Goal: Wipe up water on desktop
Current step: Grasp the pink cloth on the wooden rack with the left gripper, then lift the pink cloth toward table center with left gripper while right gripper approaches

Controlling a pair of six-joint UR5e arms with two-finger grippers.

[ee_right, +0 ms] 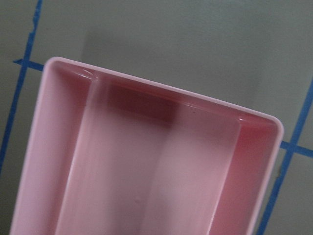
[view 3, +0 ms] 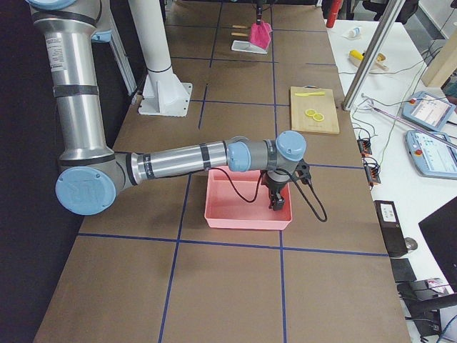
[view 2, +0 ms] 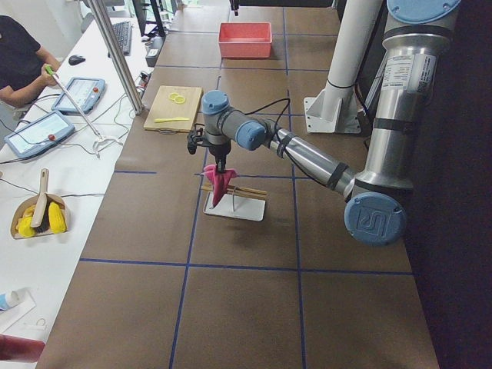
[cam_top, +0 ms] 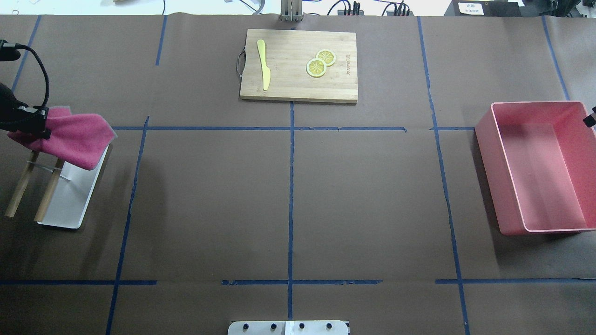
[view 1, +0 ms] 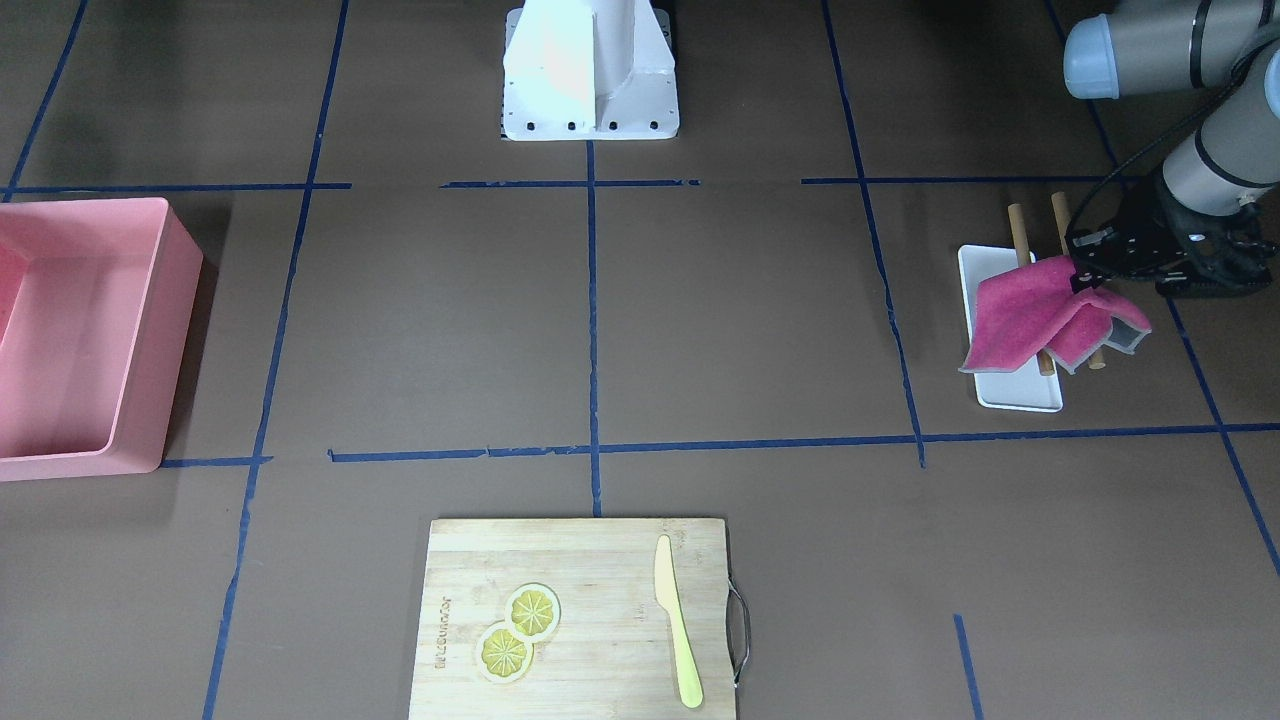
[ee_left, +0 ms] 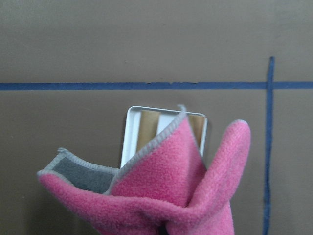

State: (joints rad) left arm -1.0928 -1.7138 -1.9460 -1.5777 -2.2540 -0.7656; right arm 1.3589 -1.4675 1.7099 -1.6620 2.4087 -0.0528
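The desktop (cam_top: 363, 195) is dark brown with blue tape lines; I can make out no water on it. My left gripper (view 1: 1088, 272) is shut on the middle of a pink cloth (view 1: 1035, 318) with a grey underside. It holds the cloth hanging over a white tray (view 1: 1015, 392) at the table's left end. The cloth also shows in the overhead view (cam_top: 77, 137) and the left wrist view (ee_left: 171, 191). My right gripper (view 3: 275, 201) hangs over the pink bin (view 3: 235, 207); it is wide open.
Two wooden rods (cam_top: 18, 190) form a rack across the white tray (cam_top: 70, 204). The pink bin (cam_top: 486, 172) stands at the right end. A bamboo cutting board (cam_top: 288, 86) at the far edge carries two lemon slices (cam_top: 320, 63) and a yellow knife (cam_top: 263, 63).
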